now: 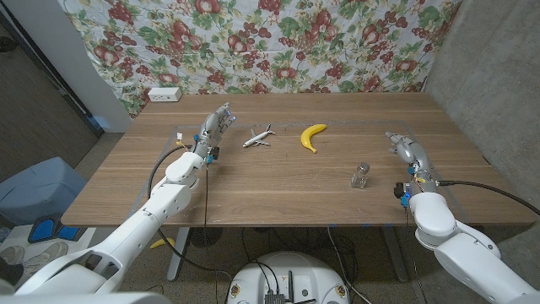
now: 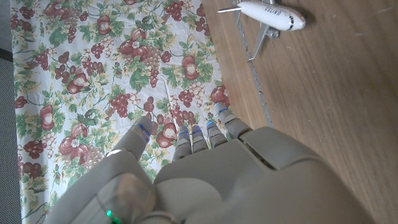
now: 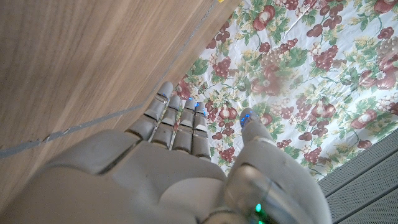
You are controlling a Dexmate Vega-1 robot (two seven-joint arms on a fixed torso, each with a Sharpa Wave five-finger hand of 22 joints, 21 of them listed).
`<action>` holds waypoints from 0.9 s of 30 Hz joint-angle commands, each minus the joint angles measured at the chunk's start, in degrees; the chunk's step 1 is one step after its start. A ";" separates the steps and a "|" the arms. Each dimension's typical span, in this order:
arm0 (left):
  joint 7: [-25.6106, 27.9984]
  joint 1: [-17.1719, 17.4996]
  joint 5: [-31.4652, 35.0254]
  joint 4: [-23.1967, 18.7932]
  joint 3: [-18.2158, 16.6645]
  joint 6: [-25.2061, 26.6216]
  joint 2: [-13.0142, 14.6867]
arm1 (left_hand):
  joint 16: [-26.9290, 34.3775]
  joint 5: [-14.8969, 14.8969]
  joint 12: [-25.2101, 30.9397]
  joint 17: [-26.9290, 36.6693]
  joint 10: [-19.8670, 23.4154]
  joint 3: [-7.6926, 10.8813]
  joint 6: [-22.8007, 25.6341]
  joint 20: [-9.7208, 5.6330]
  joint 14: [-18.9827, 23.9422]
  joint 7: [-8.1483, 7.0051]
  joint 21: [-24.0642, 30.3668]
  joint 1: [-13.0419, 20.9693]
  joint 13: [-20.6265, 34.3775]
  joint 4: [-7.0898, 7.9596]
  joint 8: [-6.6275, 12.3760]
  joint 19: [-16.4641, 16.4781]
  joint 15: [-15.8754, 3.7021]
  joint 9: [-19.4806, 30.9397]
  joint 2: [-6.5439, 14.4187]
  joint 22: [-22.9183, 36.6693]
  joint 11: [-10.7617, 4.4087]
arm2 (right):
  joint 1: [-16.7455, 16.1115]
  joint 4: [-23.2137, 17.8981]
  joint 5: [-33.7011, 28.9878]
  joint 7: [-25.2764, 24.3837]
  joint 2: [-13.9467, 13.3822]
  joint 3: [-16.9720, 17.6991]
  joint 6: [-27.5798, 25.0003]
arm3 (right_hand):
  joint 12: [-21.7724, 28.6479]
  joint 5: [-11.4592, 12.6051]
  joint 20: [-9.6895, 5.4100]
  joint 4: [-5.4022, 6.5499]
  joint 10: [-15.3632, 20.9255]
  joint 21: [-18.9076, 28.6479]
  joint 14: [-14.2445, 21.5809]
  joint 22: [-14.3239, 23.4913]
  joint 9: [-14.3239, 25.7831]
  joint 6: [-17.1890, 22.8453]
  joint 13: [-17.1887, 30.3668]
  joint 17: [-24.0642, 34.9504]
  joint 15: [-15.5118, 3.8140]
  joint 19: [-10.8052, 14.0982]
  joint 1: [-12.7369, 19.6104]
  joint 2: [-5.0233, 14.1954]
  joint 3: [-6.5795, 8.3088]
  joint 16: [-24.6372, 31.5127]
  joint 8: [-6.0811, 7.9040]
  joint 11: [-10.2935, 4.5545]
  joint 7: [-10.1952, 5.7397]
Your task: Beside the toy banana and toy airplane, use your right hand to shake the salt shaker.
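Note:
A small clear glass salt shaker (image 1: 361, 175) with a metal cap stands upright on the wooden table (image 1: 278, 190), right of centre. A yellow toy banana (image 1: 313, 136) lies farther back, and a white toy airplane (image 1: 258, 137) sits to its left, also seen in the left wrist view as airplane (image 2: 271, 15). My right hand (image 1: 404, 149) stands open to the right of the shaker, a short gap away, fingers partly bent and holding nothing (image 3: 177, 127). My left hand (image 1: 214, 129) is open left of the airplane, fingers extended (image 2: 186, 162).
A floral cloth (image 1: 278, 42) hangs behind the table's far edge. A white power strip (image 1: 164, 95) lies at the back left corner. A blue bin (image 1: 38, 190) stands on the floor to the left. A grey wall (image 1: 498, 76) borders the right side.

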 commanded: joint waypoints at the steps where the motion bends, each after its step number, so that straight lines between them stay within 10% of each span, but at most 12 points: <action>1: 0.68 0.94 -0.08 -1.07 -0.43 -0.09 0.47 | 0.17 0.35 0.17 0.19 0.39 -0.06 0.45 -0.14 0.33 0.05 0.15 0.73 0.21 -0.17 0.17 0.43 -1.42 0.17 2.29 0.22 -0.10 | -2.14 -1.95 -1.37 -0.47 0.54 0.80 -1.18 | 0.05 0.30 0.07 -0.22 0.78 -0.25 0.35 0.25 0.29 0.42 0.16 0.12 -0.15 0.33 0.19 -0.23 -0.10 0.36 0.27 0.01 -0.11; 27: 1.35 2.36 -0.11 -2.73 -0.89 -0.56 0.92 | 0.19 0.35 0.18 0.19 0.46 -0.09 0.49 -0.09 0.43 0.05 0.14 0.76 0.20 -0.17 0.15 0.49 -1.51 0.17 2.27 0.22 -0.23 | -5.64 -4.50 -4.06 -1.03 2.08 1.38 -2.99 | 0.09 0.46 0.20 -0.36 1.19 -0.75 0.53 0.26 0.30 0.88 0.16 -0.15 -0.16 0.58 0.66 -0.28 -0.10 0.37 0.36 -0.18 0.01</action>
